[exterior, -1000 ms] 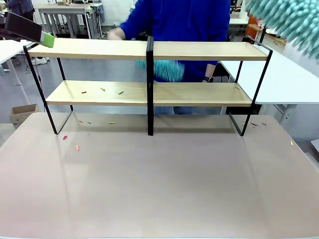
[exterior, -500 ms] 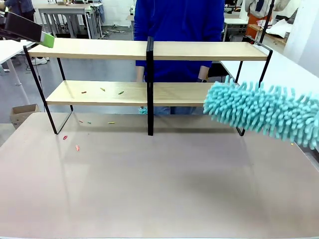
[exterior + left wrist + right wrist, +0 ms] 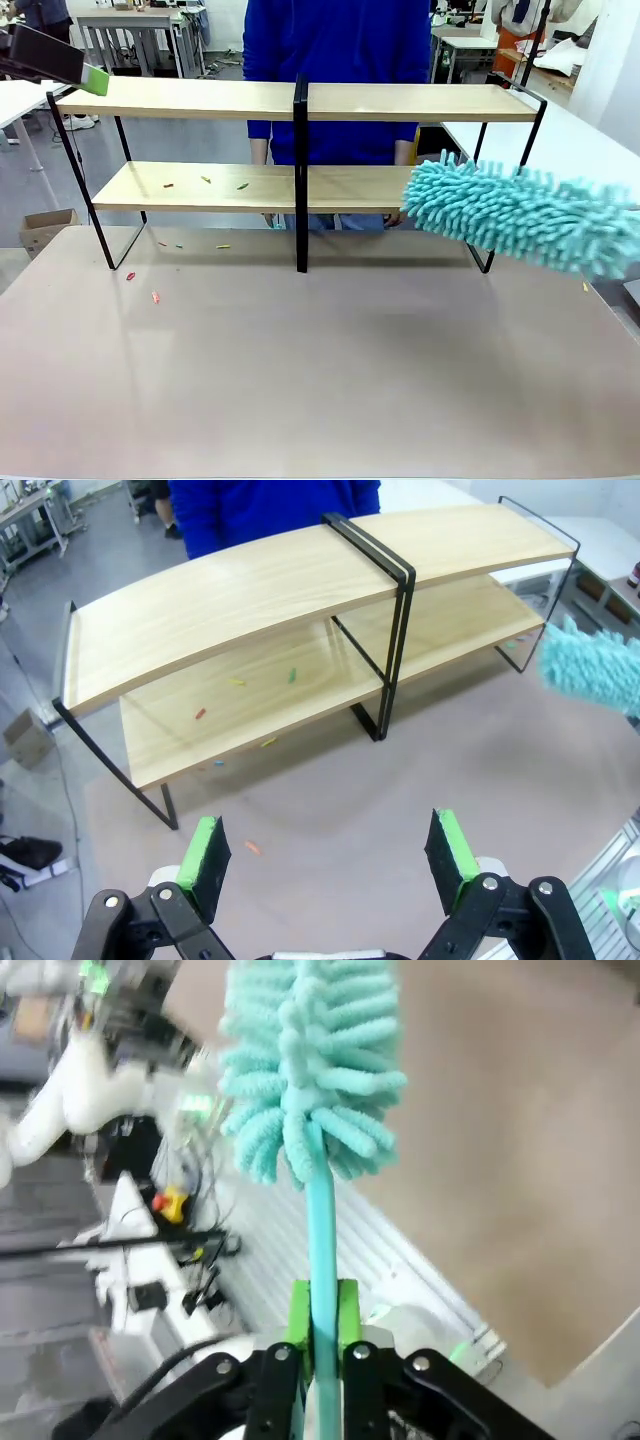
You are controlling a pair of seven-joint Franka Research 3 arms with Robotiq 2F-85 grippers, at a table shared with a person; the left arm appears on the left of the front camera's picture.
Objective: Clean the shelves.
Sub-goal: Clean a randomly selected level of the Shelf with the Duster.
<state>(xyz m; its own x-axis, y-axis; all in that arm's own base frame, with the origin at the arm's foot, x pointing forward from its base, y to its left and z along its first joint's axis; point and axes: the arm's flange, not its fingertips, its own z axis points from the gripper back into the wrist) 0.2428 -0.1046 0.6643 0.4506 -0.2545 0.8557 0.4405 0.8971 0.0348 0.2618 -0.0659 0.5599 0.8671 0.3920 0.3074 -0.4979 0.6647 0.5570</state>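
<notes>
Your right gripper (image 3: pixel 322 1305) squeezes the duster (image 3: pixel 510 215) by its stick — the fluffy tip points left along the shelves (image 3: pixel 400 103), by the lower board's right end; the crumbs (image 3: pixel 205 181) lie farther left.

Front camera faces the shelves (image 3: pixel 200 98) head-on; left wrist overlooks them obliquely.

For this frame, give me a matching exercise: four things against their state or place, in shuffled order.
1 fluffy teal chenille duster head
2 left pincer
3 right pincer
4 small coloured scraps

A open, holding nothing
B on the lower light-wood board of the black-framed shelves, left half
C shut on the duster's teal handle
D by that lower board's right end

Pairs: 1-D, 2-A, 3-C, 4-B
</notes>
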